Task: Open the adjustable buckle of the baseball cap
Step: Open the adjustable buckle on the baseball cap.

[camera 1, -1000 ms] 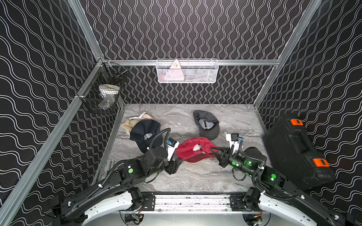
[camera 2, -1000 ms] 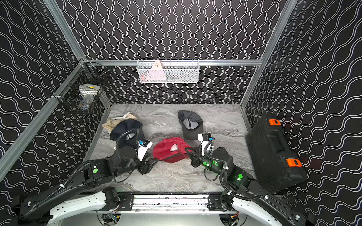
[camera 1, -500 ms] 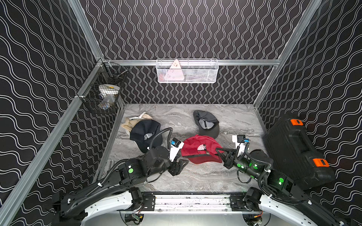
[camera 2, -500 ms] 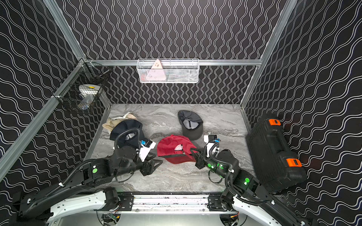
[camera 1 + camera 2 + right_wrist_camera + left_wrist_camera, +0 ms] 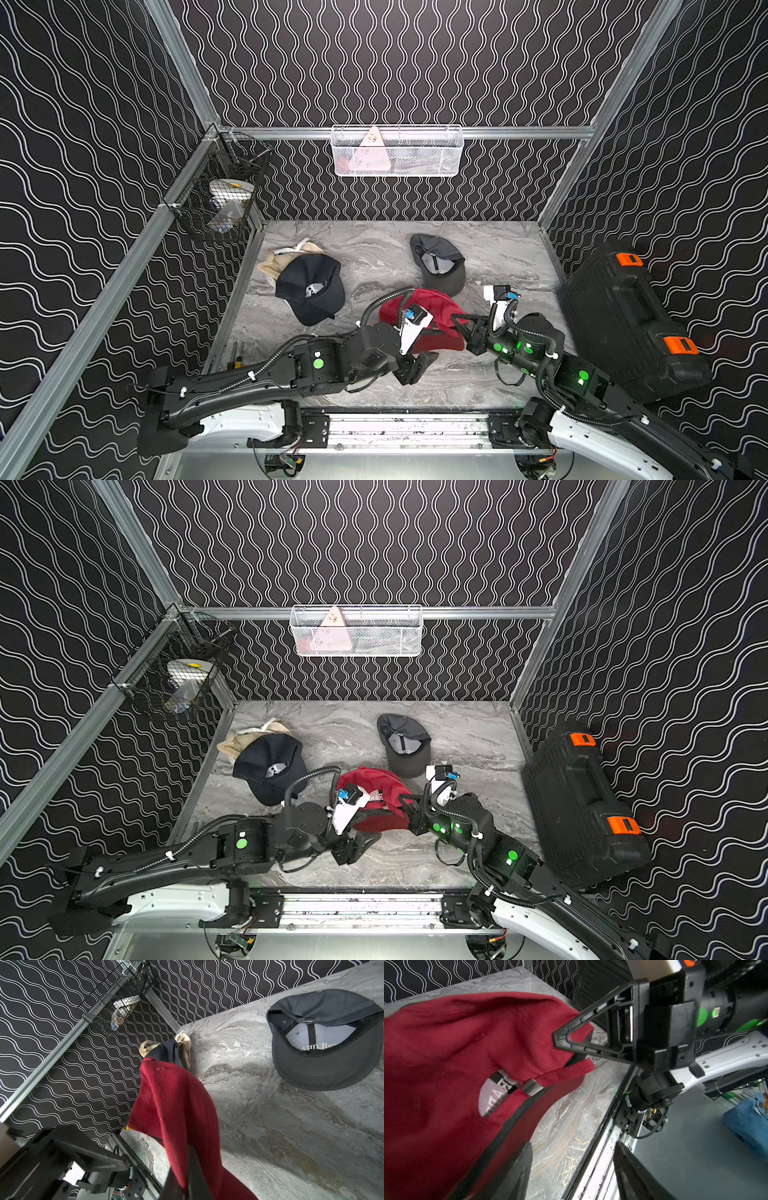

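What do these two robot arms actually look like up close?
The left arm and right arm are black with white shells near the base, green dots on the joints, ribbed black cables, white wrist brackets. Jaws: black, triangular, skeletal frames.

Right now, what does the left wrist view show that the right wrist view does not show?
Only the left wrist view: the metal buckle at the back of the red cap. Only the right wrist view: the grey cap, lying upside down, and the black wire basket. Both: the red cap, the right gripper shut on its edge, and the marble table.
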`<state>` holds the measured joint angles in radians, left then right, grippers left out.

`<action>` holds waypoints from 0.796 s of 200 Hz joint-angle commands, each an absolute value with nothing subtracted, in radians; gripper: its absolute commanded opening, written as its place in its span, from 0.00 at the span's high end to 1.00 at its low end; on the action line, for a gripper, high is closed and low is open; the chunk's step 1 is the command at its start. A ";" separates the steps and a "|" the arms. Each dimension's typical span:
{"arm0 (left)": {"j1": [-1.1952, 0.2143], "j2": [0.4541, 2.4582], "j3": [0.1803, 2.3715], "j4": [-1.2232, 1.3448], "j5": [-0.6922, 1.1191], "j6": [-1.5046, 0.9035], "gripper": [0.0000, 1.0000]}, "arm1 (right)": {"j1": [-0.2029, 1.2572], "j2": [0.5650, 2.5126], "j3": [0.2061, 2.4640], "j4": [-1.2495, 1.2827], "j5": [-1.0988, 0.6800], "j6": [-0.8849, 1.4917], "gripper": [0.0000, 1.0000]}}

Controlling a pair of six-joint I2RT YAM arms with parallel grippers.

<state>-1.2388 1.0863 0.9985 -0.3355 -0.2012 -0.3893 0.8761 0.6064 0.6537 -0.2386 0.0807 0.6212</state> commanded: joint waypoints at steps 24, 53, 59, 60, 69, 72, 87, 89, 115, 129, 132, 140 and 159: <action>-1.257 1.164 1.038 -0.226 -0.284 -0.421 0.28 | 0.877 0.610 0.640 -0.148 0.065 0.669 1.00; -1.257 1.208 1.066 -0.218 -0.297 -0.423 0.27 | 0.877 0.613 0.635 -0.134 0.055 0.678 1.00; -1.258 1.214 1.068 -0.215 -0.302 -0.424 0.26 | 0.879 0.615 0.634 -0.130 0.053 0.680 1.00; -1.257 1.214 1.069 -0.214 -0.303 -0.425 0.26 | 0.878 0.614 0.634 -0.129 0.053 0.680 1.00; -1.258 1.222 1.070 -0.207 -0.311 -0.426 0.26 | 0.878 0.615 0.633 -0.125 0.047 0.683 1.00; -1.258 1.225 1.072 -0.206 -0.313 -0.427 0.26 | 0.878 0.615 0.631 -0.125 0.045 0.684 1.00; -1.258 1.236 1.077 -0.200 -0.316 -0.430 0.25 | 0.877 0.615 0.629 -0.120 0.037 0.691 1.00; -1.258 1.238 1.077 -0.199 -0.317 -0.430 0.25 | 0.877 0.615 0.630 -0.120 0.037 0.690 1.00; -1.258 1.263 1.081 -0.186 -0.321 -0.436 0.26 | 0.877 0.611 0.629 -0.115 0.027 0.696 1.00; -1.257 1.274 1.086 -0.183 -0.327 -0.436 0.26 | 0.879 0.610 0.629 -0.112 0.022 0.699 1.00; -1.256 1.276 1.087 -0.182 -0.329 -0.436 0.27 | 0.878 0.610 0.629 -0.111 0.021 0.699 1.00; -1.258 1.278 1.088 -0.178 -0.333 -0.434 0.28 | 0.878 0.610 0.629 -0.112 0.017 0.701 1.00; -1.258 1.284 1.094 -0.172 -0.344 -0.428 0.33 | 0.878 0.610 0.627 -0.111 0.012 0.703 1.00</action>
